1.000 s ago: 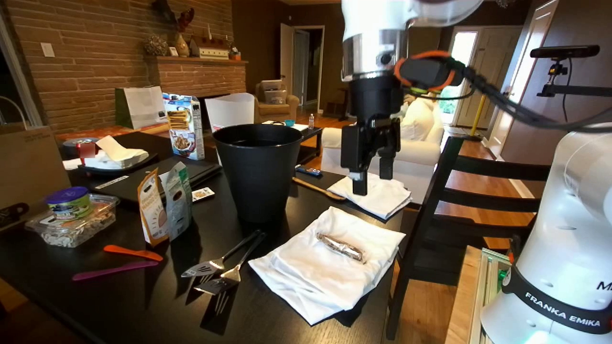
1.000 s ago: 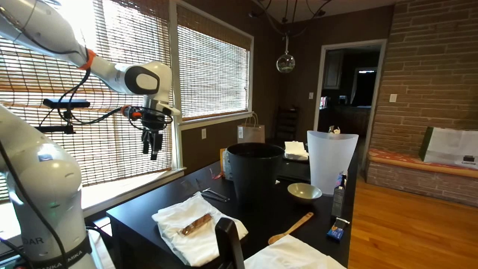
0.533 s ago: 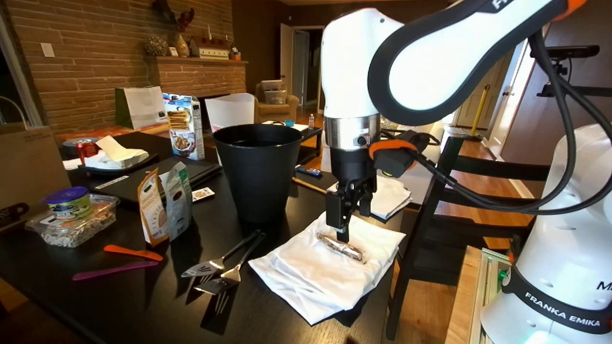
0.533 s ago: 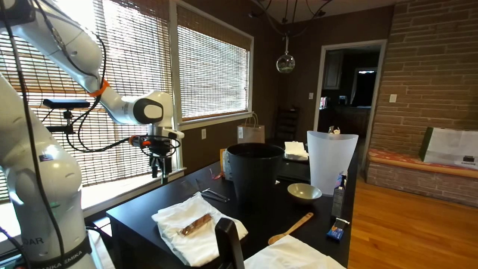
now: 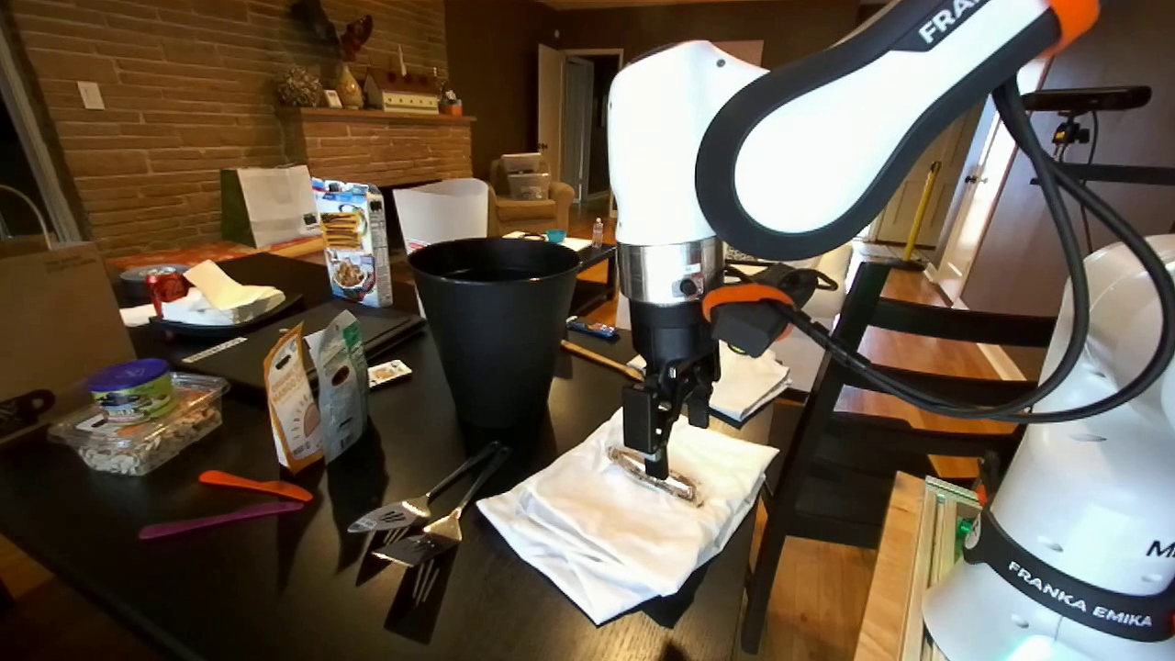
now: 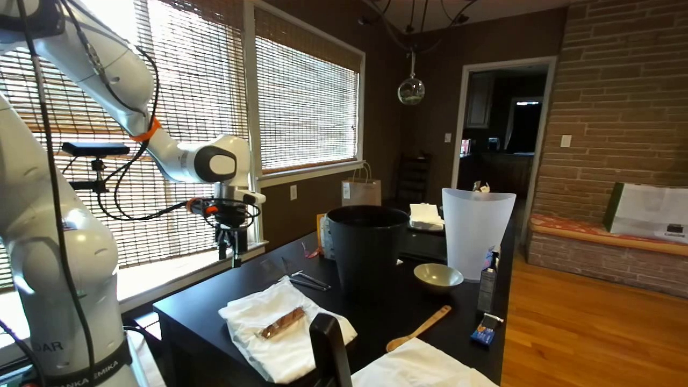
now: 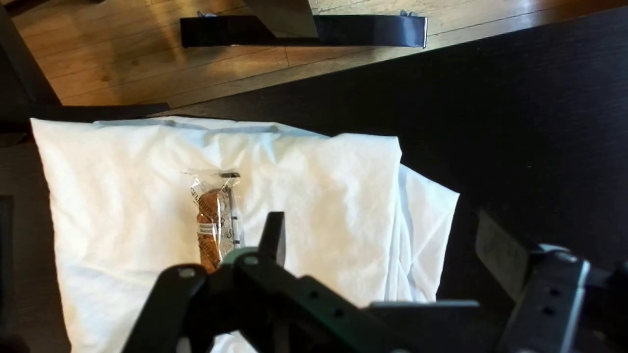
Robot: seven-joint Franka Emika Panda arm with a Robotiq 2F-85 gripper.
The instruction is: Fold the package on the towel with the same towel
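The white towel lies rumpled, with layered edges, near the table edge in both exterior views (image 5: 569,523) (image 6: 293,360) and fills much of the wrist view (image 7: 122,196). The package, a small clear-wrapped brown bar, lies on top of it, in both exterior views (image 5: 685,487) (image 6: 282,322) and the wrist view (image 7: 208,215). My gripper is open and empty, held in the air above the table, in both exterior views (image 5: 677,445) (image 6: 229,259). In the wrist view the open gripper (image 7: 379,215) spans the towel's layered side; one finger is beside the package, the other over dark table.
A tall black bin (image 5: 496,349) stands beyond the towel. Metal spatulas (image 5: 431,519) lie beside it. A smaller folded white cloth (image 6: 419,368) and a wooden spoon (image 6: 422,328) lie nearby. A dark chair back (image 6: 328,344) rises at the table edge. Snack bags (image 5: 294,404) stand farther off.
My gripper has come down toward the table and shifted over toward the towel, mostly in the first half second, then slightly lower. The towel and the package have not moved.
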